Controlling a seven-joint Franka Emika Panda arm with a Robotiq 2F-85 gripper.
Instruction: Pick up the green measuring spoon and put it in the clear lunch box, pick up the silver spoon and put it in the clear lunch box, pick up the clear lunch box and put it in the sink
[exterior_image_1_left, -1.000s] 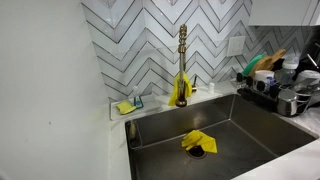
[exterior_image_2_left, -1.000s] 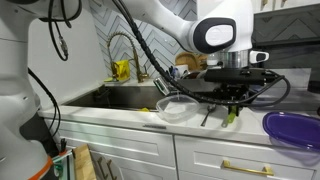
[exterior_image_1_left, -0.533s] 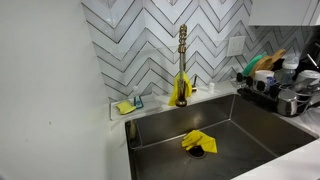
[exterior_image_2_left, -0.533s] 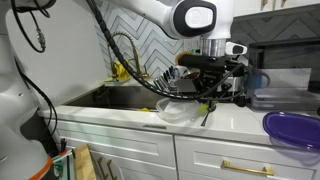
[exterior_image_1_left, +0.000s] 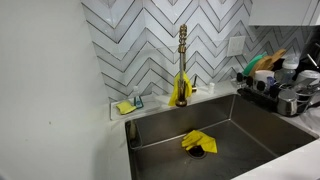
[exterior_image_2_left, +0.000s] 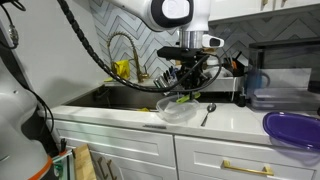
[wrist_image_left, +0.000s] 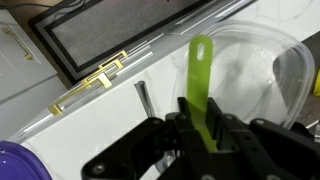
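My gripper (wrist_image_left: 204, 118) is shut on the green measuring spoon (wrist_image_left: 199, 80) and holds it over the clear lunch box (wrist_image_left: 265, 85). In an exterior view the gripper (exterior_image_2_left: 184, 92) hangs just above the lunch box (exterior_image_2_left: 176, 110), which stands on the white counter beside the sink; the green spoon (exterior_image_2_left: 183, 97) shows at the fingers. The silver spoon (exterior_image_2_left: 206, 113) lies on the counter right of the box, and its handle shows in the wrist view (wrist_image_left: 143, 96).
The sink (exterior_image_1_left: 225, 135) holds a yellow rubber glove (exterior_image_1_left: 196, 142). A gold faucet (exterior_image_1_left: 182, 62) stands behind it. A dish rack (exterior_image_1_left: 275, 85) with dishes is beside the sink. A purple lid (exterior_image_2_left: 293, 127) lies on the counter (exterior_image_2_left: 235, 122).
My gripper has carried the green measuring spoon left along the counter, from beyond the silver spoon to above the clear lunch box.
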